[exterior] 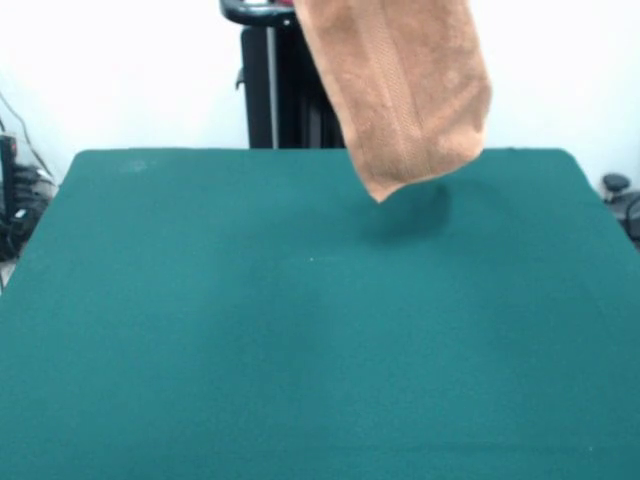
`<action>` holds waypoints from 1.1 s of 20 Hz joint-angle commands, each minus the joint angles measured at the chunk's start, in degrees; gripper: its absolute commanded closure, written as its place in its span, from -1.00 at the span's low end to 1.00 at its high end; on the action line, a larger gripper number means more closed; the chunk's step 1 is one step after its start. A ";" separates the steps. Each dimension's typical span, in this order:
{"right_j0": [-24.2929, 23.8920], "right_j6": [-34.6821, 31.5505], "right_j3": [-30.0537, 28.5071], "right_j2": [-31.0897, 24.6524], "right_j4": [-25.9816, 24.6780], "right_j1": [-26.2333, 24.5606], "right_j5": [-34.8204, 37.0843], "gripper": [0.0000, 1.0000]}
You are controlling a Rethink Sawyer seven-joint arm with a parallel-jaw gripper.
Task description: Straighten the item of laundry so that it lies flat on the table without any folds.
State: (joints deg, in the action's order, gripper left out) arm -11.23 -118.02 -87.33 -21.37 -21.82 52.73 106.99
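Jaws first: honestly can't tell how mine stand, since they're up past the top edge of the front view and nothing of them shows; all you get is the towel coming down from up there. So the terry towel, orange-tan, hangs in the air over the far part of the table; it's not flat at all, more of a doubled-over drape, wide at the top and narrowing to a point at the bottom; that lowest corner sits just above the green cloth, tilted toward the picture's left, and I can't say for sure if it touches or only hovers. A woven band stripe runs lengthwise down the middle of the hanging part; its right edge curls round a bit. On the felt right under and a little to the right of the tip there's a soft dark shadow. Behind the table a black pedestal stands against a white wall; some dark cables and gear sit off the table's left side.
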 commanded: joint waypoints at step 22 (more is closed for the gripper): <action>7.24 -4.90 20.59 -3.01 -0.24 -9.39 9.99 1.00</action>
State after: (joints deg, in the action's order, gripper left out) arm -6.30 -118.02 -74.84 -21.37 -21.42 47.50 110.15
